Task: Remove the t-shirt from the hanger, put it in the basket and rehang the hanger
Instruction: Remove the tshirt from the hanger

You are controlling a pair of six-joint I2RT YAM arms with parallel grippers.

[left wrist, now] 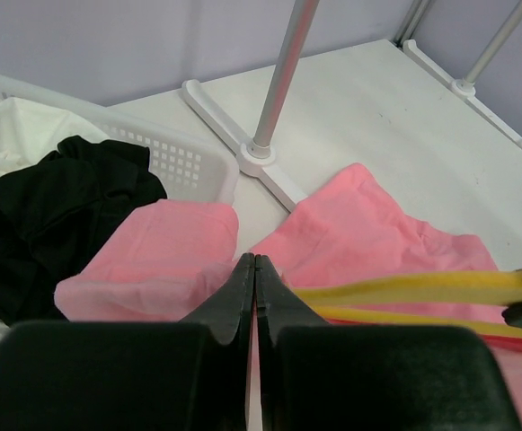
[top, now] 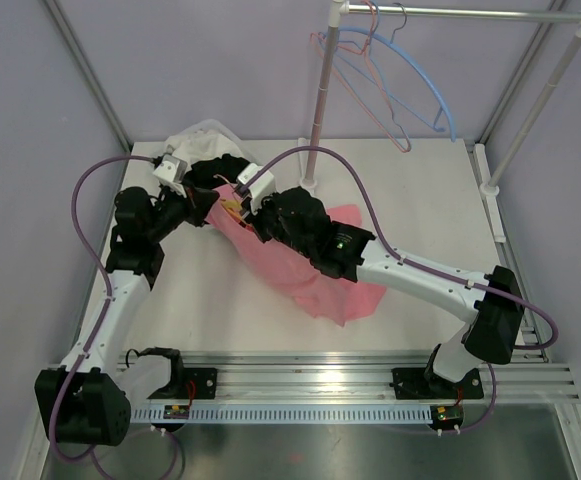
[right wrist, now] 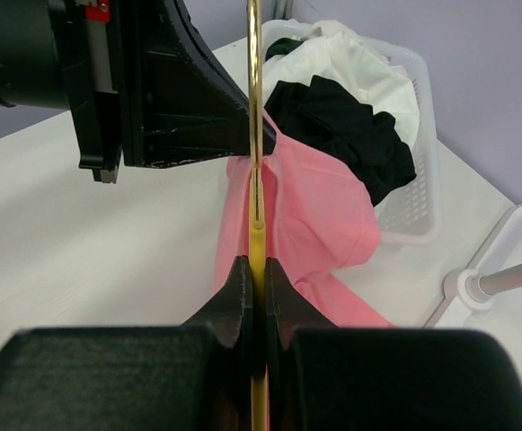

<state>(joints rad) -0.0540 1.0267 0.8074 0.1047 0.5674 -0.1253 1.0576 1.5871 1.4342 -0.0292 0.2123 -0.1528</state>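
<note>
The pink t-shirt (top: 320,280) lies crumpled on the table between the two arms, its upper end lifted toward the grippers. Through it runs a yellow hanger (right wrist: 255,180), which shows as a yellow bar (left wrist: 422,289) in the left wrist view. My right gripper (right wrist: 256,260) is shut on the hanger's yellow wire. Just left of the hanger, my left gripper (left wrist: 256,259) is shut with its tips pinching a fold of the pink t-shirt (right wrist: 314,206). From above, both grippers (top: 232,208) meet at the shirt's upper end. Most of the hanger is hidden by cloth.
A white basket (left wrist: 180,157) with black and white clothes stands at the back left, close behind the grippers. The rack's pole (top: 315,120) and its base stand just beyond the shirt. Pink and blue hangers (top: 400,90) hang from the rail above.
</note>
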